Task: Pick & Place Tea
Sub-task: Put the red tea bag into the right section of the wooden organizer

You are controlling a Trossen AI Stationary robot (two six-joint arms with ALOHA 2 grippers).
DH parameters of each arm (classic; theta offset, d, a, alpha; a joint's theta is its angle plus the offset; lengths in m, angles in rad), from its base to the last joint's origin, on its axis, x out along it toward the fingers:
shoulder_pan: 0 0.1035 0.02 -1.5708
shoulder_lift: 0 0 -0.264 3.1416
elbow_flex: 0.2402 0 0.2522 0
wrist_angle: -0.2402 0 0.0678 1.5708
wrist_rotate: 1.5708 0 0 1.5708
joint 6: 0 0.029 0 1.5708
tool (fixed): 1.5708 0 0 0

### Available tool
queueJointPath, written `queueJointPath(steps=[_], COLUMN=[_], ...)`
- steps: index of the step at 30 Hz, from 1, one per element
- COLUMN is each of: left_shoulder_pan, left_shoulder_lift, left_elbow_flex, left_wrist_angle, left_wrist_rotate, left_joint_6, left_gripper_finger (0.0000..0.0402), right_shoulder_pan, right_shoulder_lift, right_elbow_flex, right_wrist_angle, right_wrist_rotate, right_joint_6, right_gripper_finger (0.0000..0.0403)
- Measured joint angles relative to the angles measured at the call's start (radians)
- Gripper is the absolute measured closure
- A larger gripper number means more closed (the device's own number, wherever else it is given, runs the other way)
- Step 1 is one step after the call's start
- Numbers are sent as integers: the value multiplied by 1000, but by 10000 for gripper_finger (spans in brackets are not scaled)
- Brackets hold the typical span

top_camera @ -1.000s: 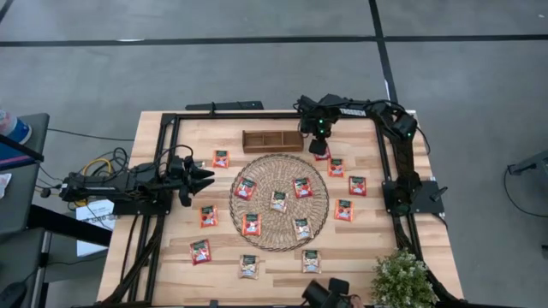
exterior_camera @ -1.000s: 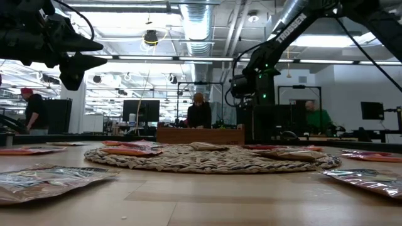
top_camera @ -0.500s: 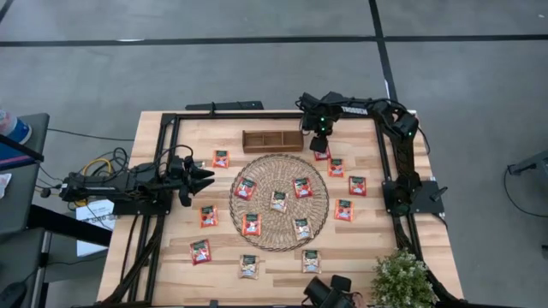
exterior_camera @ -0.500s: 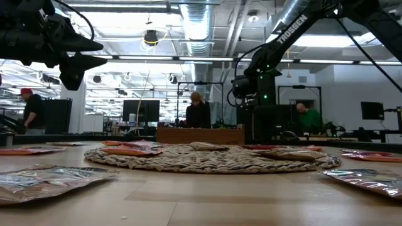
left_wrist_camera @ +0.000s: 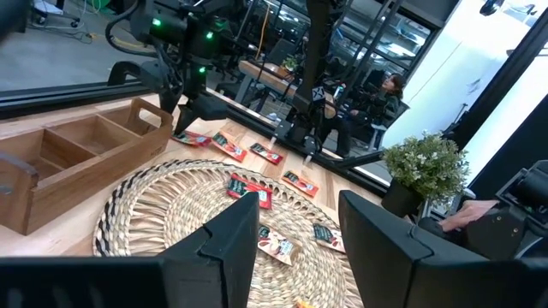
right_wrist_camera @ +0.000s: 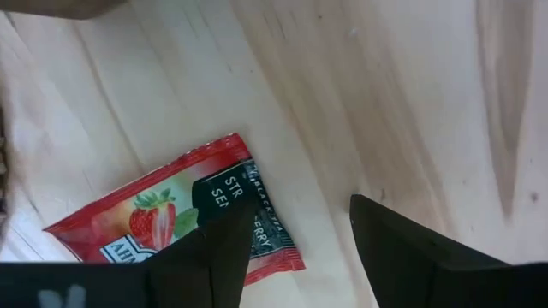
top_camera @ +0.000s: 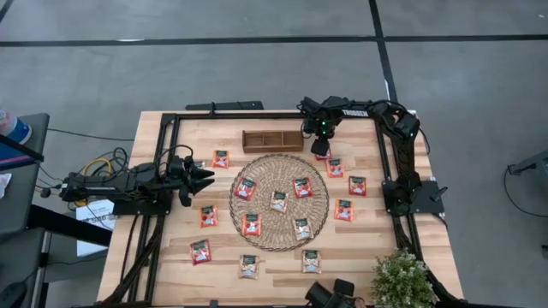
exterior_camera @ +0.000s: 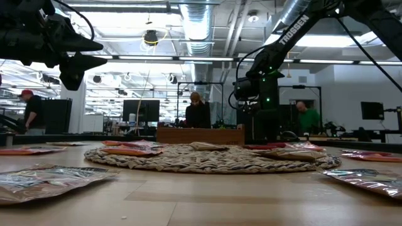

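With its fingers apart, the right gripper (top_camera: 318, 145) hung close over a red strawberry tea sachet (right_wrist_camera: 184, 214) on the bare wood to the right of the wooden divided tray (top_camera: 272, 140), by the round woven mat (top_camera: 278, 201), while the left gripper (top_camera: 205, 174), also parted, waited left of the mat.

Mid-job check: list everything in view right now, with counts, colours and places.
Round woven mat: one, tan, table centre.
Tea sachets on mat: five, three red-orange, two pale beige.
Tea sachets off mat: nine, seven red-orange, two beige, ringed around the mat; one lies below the right gripper.
Brown wooden divided tray: one, at the far edge of the mat.
Green potted plant: one, near right corner.
People: three, in the room behind.
Left gripper: open, left of mat.
Right gripper: open, beside the tray.
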Motion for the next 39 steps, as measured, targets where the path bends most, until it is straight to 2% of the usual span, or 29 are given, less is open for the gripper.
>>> queueJointPath(steps=[10,30,39], left_shoulder_pan=[0,0,0], left_shoulder_lift=[0,0,0], left_elbow_flex=[0,0,0], left_wrist_angle=[0,0,0], left_wrist_rotate=[1,1,1], left_joint_6=[0,0,0], left_gripper_finger=[247,247,247], right_shoulder_pan=[-8,-16,-17], right_shoulder_lift=[0,3,4], right_elbow_flex=[-2,-3,0], right_wrist_angle=[10,7,4], right_wrist_rotate=[0,5,2], right_joint_6=[82,182,221], right_gripper_finger=[242,397,401])
